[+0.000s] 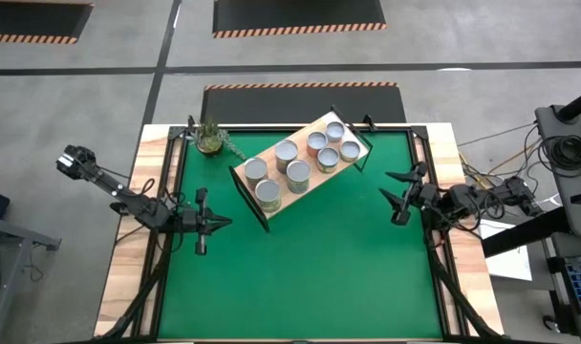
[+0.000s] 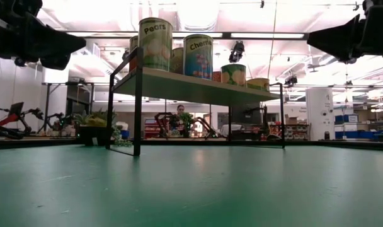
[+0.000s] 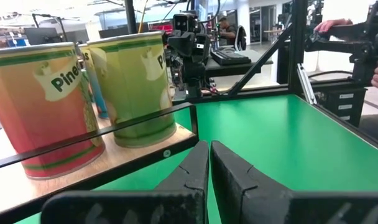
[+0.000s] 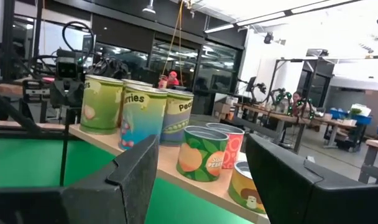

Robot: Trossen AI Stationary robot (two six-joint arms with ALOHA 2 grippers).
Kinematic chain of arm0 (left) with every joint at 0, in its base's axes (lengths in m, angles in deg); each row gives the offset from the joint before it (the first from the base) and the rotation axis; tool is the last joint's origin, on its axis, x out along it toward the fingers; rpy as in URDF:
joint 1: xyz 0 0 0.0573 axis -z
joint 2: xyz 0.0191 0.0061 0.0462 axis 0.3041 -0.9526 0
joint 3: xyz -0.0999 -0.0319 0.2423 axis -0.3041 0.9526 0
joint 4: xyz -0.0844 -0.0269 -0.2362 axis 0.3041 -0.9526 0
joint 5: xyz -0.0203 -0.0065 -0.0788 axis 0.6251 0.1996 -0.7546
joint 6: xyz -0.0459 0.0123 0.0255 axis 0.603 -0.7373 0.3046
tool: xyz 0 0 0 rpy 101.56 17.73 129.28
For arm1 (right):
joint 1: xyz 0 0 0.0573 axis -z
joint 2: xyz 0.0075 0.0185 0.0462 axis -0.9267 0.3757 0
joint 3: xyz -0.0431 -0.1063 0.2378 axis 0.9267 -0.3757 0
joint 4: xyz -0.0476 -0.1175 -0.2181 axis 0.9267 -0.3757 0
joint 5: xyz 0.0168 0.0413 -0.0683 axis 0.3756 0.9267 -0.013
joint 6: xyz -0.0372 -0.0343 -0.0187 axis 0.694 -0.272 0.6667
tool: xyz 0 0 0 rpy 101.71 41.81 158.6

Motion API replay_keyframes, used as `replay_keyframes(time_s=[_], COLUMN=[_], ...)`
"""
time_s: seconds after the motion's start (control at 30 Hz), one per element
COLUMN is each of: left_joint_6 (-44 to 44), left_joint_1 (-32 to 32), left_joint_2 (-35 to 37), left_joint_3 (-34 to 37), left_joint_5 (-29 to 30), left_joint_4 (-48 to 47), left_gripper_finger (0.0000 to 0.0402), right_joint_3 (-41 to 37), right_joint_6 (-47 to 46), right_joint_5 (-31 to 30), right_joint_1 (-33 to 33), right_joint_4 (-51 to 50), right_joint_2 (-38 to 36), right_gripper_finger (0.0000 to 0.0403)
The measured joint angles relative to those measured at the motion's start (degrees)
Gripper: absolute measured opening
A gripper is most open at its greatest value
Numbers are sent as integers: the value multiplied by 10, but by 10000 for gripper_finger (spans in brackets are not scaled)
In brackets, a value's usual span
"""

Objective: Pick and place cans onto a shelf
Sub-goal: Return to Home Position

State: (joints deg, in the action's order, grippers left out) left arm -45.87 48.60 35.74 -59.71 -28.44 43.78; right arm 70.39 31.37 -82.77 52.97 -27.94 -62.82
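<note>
Left gripper [image 1: 222, 223]: fingers together, empty, hovering near the left edge of the green mat [image 1: 310, 277], just off the near-left end of the shelf [image 1: 276, 173].

Shelf: toward the mat's far edge, long axis diagonal, near-left to far-right. All eight cans [image 1: 297, 174] stand on it. Legible: "Pears", "Cherri…", "Pine…".

Right gripper [image 1: 391, 198]: fingers apart, empty, near the right edge, off the shelf's far-right end.

Judgement: both about equally near; withdrawal looks unobstructed.

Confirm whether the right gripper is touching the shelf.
Apart. The high view shows the right gripper, open, over the green mat, with a clear gap to the shelf.
</note>
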Motion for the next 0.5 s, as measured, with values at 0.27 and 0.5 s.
replay_keyframes(time_s=[0.27,0.5], left_joint_6=[0,0], left_joint_1=[0,0], left_joint_2=[-9,-10], left_joint_3=[0,-1], left_joint_5=[0,-1], left_joint_4=[0,0], left_gripper_finger=[0,0], right_joint_3=[-1,-1], right_joint_6=[-56,-67], right_joint_5=[91,222], right_joint_1=[34,88], right_joint_4=[-49,-122], right_joint_2=[-14,-14], right_gripper_finger=[228,228])
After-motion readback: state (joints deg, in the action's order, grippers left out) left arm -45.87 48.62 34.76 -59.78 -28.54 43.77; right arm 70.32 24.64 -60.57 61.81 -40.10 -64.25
